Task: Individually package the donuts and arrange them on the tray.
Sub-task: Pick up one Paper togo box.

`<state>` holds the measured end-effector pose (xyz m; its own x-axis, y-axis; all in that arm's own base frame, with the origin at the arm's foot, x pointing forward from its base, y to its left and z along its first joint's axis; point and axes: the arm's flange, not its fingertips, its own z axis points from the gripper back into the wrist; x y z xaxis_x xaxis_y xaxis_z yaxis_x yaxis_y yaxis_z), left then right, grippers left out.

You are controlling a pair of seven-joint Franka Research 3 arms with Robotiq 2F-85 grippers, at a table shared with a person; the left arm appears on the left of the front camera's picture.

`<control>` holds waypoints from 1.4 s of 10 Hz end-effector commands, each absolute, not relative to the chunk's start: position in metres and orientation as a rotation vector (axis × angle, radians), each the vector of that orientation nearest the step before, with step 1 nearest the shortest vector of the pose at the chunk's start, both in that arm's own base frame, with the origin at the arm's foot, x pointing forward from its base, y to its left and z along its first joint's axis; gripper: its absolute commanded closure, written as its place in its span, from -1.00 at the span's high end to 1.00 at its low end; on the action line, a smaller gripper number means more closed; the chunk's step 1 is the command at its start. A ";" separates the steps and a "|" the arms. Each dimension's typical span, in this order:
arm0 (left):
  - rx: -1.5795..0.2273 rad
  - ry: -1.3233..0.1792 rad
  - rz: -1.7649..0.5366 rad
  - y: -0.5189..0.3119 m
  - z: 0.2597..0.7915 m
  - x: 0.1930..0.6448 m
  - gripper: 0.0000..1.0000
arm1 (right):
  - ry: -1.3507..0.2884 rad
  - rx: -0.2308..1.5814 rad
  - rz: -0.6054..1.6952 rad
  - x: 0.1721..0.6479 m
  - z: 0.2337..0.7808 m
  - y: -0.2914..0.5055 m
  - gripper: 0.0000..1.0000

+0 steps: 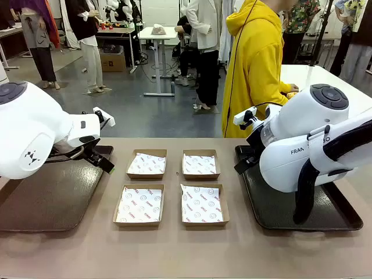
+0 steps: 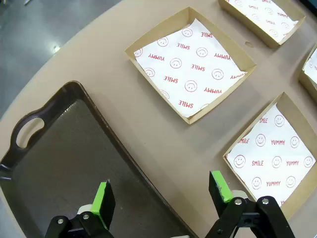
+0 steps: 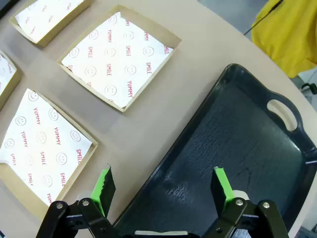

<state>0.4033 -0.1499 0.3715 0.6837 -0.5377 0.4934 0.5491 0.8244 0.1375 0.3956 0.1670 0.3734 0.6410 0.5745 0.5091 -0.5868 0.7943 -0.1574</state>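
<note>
Tan table [image 1: 174, 250], busy room beyond — four lined boxes [image 1: 139, 204] centred, dark trays [image 1: 35, 215] flanking. Spread wide over tray rims: left gripper [image 2: 162, 191], right gripper [image 3: 163, 183].

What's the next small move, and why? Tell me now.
Probably wait: keep the left pincer and right pincer open above the trays until the person hands something over. The four boxes hold just printed paper, so packaging can't start yet.

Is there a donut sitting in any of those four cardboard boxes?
No, each of the four cardboard boxes holds just a sheet of white printed paper.
</note>
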 end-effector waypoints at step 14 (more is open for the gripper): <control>-0.011 -0.516 -0.616 -0.141 0.374 0.376 1.00 | -0.568 -0.042 0.650 0.373 0.376 0.161 1.00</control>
<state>0.4025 -0.1498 0.3721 0.6873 -0.5396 0.4862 0.5505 0.8237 0.1359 0.3960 0.1652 0.3753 0.6395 0.5793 0.5054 -0.5845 0.7934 -0.1699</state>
